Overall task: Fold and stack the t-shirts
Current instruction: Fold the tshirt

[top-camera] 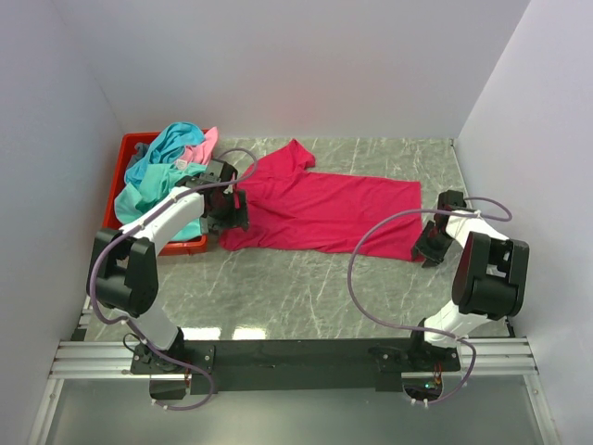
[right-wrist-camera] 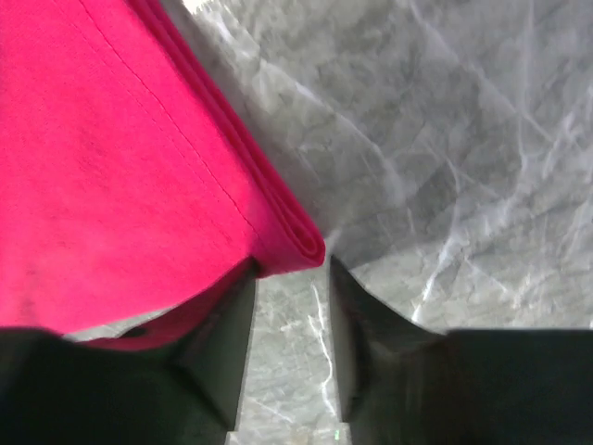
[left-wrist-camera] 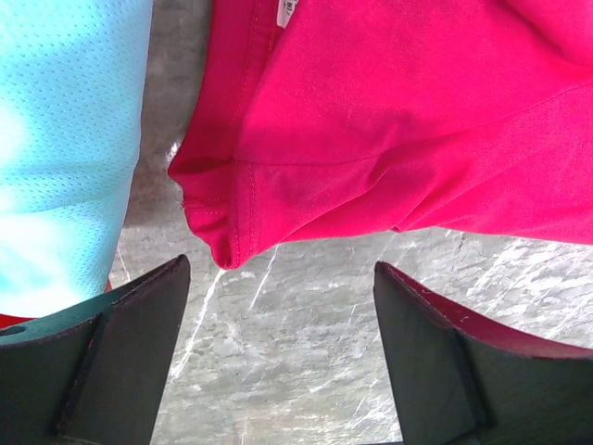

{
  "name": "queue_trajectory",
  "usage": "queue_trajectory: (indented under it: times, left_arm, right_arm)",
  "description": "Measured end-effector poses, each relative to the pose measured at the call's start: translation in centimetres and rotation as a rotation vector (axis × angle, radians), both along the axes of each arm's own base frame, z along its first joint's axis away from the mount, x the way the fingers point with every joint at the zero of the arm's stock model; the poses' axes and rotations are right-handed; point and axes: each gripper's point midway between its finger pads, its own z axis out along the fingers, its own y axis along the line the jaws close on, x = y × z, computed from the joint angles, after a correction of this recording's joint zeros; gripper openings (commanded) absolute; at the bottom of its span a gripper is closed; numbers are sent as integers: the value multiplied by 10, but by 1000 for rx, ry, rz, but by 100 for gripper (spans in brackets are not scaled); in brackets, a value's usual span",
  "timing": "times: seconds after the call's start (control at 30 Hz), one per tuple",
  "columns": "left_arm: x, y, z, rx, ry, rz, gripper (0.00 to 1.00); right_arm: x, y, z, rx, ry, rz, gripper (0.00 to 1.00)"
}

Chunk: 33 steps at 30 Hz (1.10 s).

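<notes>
A magenta-red t-shirt [top-camera: 324, 209] lies spread on the marble table, collar end to the left. My left gripper [top-camera: 229, 209] is at its left end. In the left wrist view it [left-wrist-camera: 283, 269] is wide open and empty above bare table, with a sleeve corner [left-wrist-camera: 227, 246] just beyond the fingertips. My right gripper [top-camera: 429, 247] is at the shirt's near right corner. In the right wrist view it [right-wrist-camera: 292, 267] has its jaws a little apart, with the folded hem corner [right-wrist-camera: 292, 243] at the fingertips and cloth beyond the left finger [right-wrist-camera: 218, 343]. Teal [top-camera: 157, 176] and light pink [top-camera: 202, 146] shirts lie heaped at the left.
A red plastic bin [top-camera: 130, 148] at the far left holds the heaped shirts, and the teal cloth [left-wrist-camera: 65, 139] hangs beside my left gripper. White walls close the table on three sides. Purple cables loop over both arms.
</notes>
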Motion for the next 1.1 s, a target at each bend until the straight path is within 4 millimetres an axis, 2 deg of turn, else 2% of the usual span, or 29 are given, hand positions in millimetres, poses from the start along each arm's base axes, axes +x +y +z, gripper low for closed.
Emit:
queue_trajectory:
  times: [0.13,0.17,0.23,0.3,0.4,0.57,0.73,0.9,1.1]
  left_arm:
    - [0,0,0,-1,-1,6,86]
    - [-1,0,0,0,-1,6,86]
    - [-2,2,-1,5,1,8,86]
    - [-5,3,-3,8,4,8,88]
    - [-9,5,-6,12,12,6,90]
    - [-18,8,-15,19,29,-3,90]
    - [-22,6,-22,4,38,-9,85]
    - [-25,-4,-27,-42,47,-31,82]
    - [-25,-28,-24,-120,31,-82,77]
  right_arm:
    - [-1,-2,-2,5,-1,-19,22]
    - [-1,-3,-2,7,-2,-26,14]
    - [-1,-4,-2,9,-3,-34,4]
    - [1,-6,-1,4,-2,-37,0]
    - [5,-13,0,-6,0,-51,0]
    - [21,-40,2,-57,5,-94,0]
    - [33,-59,8,-112,-6,-105,0]
    - [35,-65,11,-131,-11,-110,0]
    - [35,-65,11,-130,-11,-110,0]
